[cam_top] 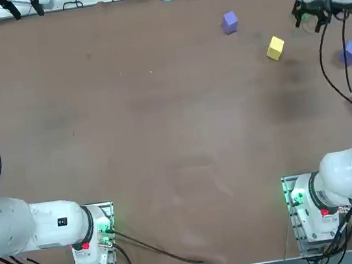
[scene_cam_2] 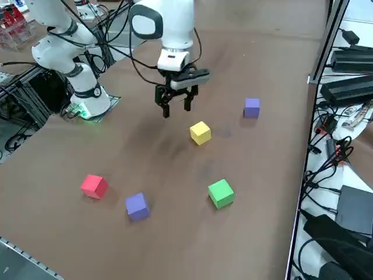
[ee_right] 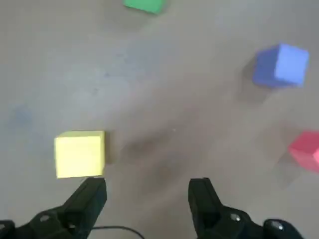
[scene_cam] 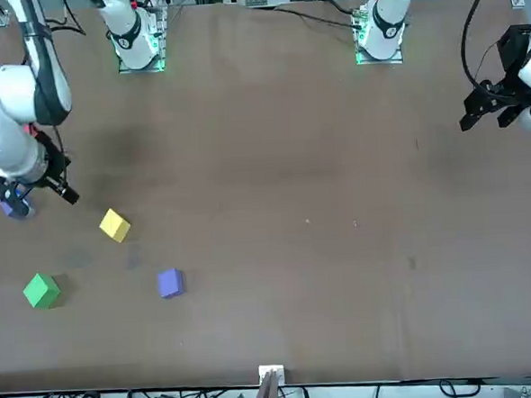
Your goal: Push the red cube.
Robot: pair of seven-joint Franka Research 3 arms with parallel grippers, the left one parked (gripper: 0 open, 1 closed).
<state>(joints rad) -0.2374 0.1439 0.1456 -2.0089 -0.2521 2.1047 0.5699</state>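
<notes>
The small matte red cube is cut off by the edge of the wrist picture, and so is the small green cube. From the front, only a sliver of the red cube can be seen, and one small blue-purple cube is partly hidden behind the white robot arm's black pincer. From overhead, the green cube is partly hidden.

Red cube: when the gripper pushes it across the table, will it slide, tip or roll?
The red cube has flat faces and sits squat on the bare table, so it will probably slide rather than roll. Its matte, foam-like look suggests it is light. An off-centre push would likely spin it. The right gripper hangs open above the table, apart from it.
</notes>
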